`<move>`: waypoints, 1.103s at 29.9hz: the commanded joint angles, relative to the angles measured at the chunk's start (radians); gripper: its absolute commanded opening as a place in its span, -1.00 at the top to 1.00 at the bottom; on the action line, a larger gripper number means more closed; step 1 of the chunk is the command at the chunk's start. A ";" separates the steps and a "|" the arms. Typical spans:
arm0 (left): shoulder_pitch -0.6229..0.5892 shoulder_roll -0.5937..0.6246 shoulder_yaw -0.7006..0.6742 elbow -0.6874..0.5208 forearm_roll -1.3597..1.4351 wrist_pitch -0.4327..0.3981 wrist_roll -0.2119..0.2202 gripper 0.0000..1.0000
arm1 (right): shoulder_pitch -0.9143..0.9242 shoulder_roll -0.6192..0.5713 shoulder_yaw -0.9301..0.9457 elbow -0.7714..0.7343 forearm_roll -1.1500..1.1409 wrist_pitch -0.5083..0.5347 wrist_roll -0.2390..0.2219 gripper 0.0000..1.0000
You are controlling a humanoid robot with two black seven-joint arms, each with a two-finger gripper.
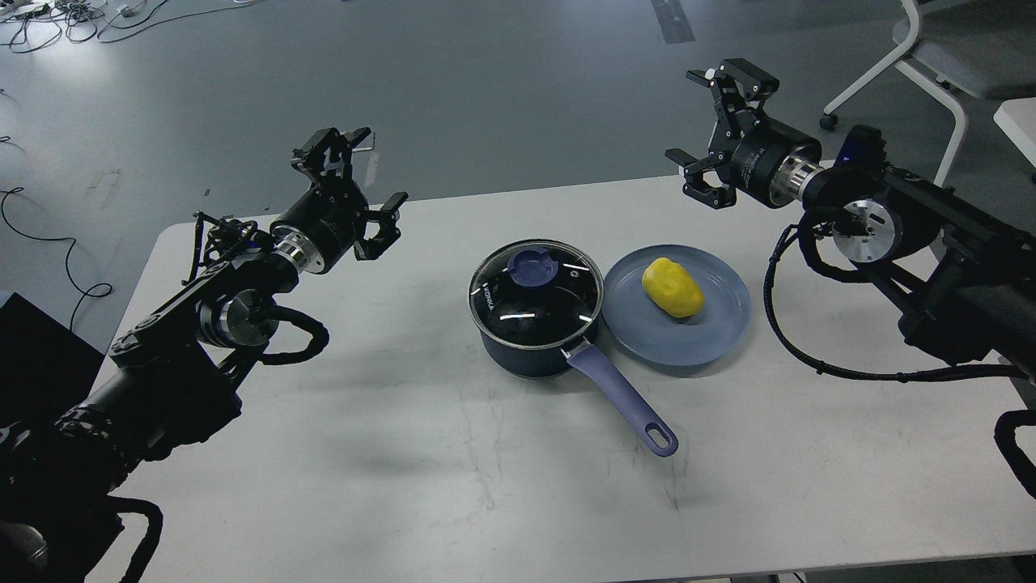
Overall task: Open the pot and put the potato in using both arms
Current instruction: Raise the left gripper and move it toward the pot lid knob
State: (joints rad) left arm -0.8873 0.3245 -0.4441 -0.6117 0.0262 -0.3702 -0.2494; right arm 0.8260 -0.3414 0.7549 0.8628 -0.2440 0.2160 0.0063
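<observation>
A dark blue pot [530,340] with a glass lid [558,301] and a blue knob [534,265] stands mid-table, its lid on. Its blue handle [623,397] points toward the front right. A yellow potato [672,287] lies on a blue-grey plate [647,340] just right of the pot. My left gripper [362,180] is open and empty, raised above the table's far left, well left of the pot. My right gripper [711,123] is open and empty, raised above the table's far edge, up and behind the plate.
The white table [405,453] ends close behind both grippers. A white chair [939,57] stands at the back right, with a white surface [1018,117] at the right edge. Cables [48,16] lie on the floor at the back left. A black box [32,356] sits at the left.
</observation>
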 commanded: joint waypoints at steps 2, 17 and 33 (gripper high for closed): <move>-0.004 0.016 -0.004 -0.002 0.001 0.004 -0.036 -0.96 | 0.001 -0.036 0.001 0.013 0.000 0.016 0.001 -1.00; -0.044 0.018 0.008 -0.151 0.213 0.264 -0.097 -0.96 | -0.028 -0.105 0.020 0.013 0.008 0.019 0.001 -1.00; -0.027 0.108 0.269 -0.465 1.482 0.803 -0.239 -0.96 | -0.133 -0.171 0.115 -0.013 0.015 0.077 0.003 -1.00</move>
State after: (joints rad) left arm -0.9076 0.4294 -0.2362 -1.0721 1.3211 0.3606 -0.4892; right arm 0.6935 -0.5054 0.8692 0.8545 -0.2284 0.2970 0.0088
